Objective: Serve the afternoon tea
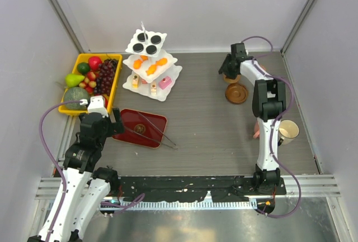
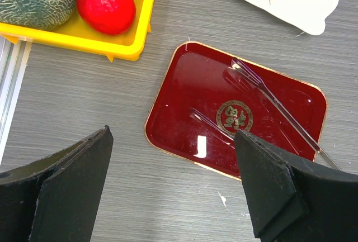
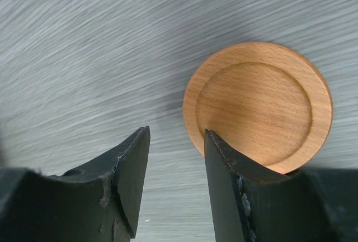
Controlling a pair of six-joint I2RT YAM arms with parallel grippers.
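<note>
Right hand [image 3: 176, 136] moves fast with fingers slightly apart, empty, the coaster [image 3: 263, 105] sliding along flat on the tabletop [image 3: 84, 41] just outside them. Closing here risks pinching air or shoving it away. Left hand [image 2: 172, 136] gapes wide, idle.

I see my right gripper [image 1: 228, 70] near a round light-brown wooden coaster [image 1: 236, 93], well right of the white three-tier scalloped stand [image 1: 174, 73].

Lab test booth, plain white walls [image 1: 196, 7], aluminium rail [image 1: 313, 184], grey table [image 1: 207, 119]
</note>
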